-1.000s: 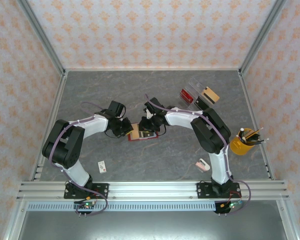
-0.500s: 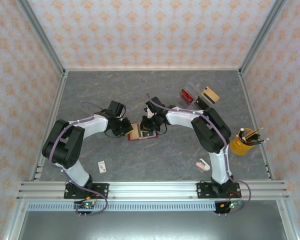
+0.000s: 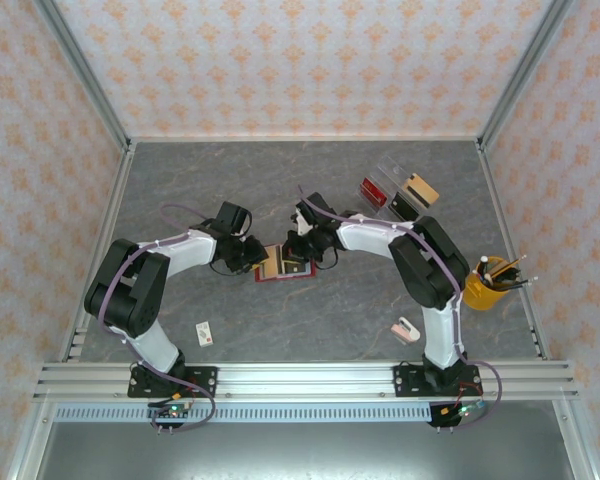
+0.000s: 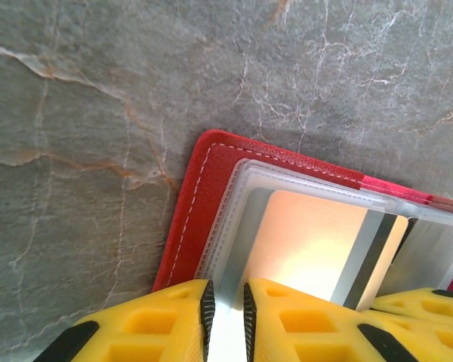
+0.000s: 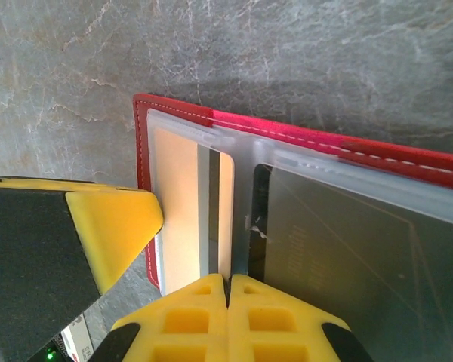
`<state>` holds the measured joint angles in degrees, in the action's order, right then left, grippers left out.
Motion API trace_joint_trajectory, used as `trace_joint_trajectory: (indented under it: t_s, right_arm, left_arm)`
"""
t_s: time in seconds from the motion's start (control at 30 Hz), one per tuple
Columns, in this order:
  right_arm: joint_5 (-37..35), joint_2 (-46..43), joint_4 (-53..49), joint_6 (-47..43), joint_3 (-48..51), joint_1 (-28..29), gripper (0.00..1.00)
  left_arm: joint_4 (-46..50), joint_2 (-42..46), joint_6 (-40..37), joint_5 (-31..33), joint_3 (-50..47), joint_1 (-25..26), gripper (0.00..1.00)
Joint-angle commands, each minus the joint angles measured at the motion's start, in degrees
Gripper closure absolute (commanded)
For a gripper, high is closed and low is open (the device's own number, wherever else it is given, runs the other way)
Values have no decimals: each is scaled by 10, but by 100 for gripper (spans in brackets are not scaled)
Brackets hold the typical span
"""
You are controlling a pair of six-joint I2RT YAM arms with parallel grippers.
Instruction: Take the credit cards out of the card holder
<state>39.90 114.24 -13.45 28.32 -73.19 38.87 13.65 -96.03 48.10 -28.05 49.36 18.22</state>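
Observation:
The red card holder (image 3: 283, 266) lies open on the table between my two arms. Its clear inner pockets hold a yellowish-tan credit card (image 4: 309, 241) with a grey stripe and a dark card (image 5: 347, 256). My left gripper (image 4: 226, 302) hangs over the pocket edge left of the tan card (image 5: 177, 211), jaws a narrow gap apart. My right gripper (image 5: 228, 280) is shut, its tips meeting at the tan card's near edge beside the fold. I cannot tell whether they pinch anything. A left finger (image 5: 113, 226) sits at the holder's red rim (image 5: 325, 139).
At the back right a clear tray (image 3: 392, 172) stands with a dark-red block (image 3: 373, 191) and a tan block (image 3: 420, 188). A yellow cup of pens (image 3: 485, 285) is at the right. A tiny white card (image 3: 206, 331) and a pale pink object (image 3: 407, 327) lie near the front.
My right gripper has closed from slightly open and shifted a little right. My left jaws have parted a little. The card holder stays in place.

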Motion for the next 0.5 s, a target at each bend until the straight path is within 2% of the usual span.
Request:
trace_joint_trajectory:
  t_s: [0.0,0.47]
  right_arm:
    - [-14,-22,-8,-6,14,-7,100]
    - [-53,-48,-32,-16,37,-13,100]
  left_arm:
    - [5,13,-9,14,-12,-4,77]
    - [4,17,-19,-2,-5,-7,80]
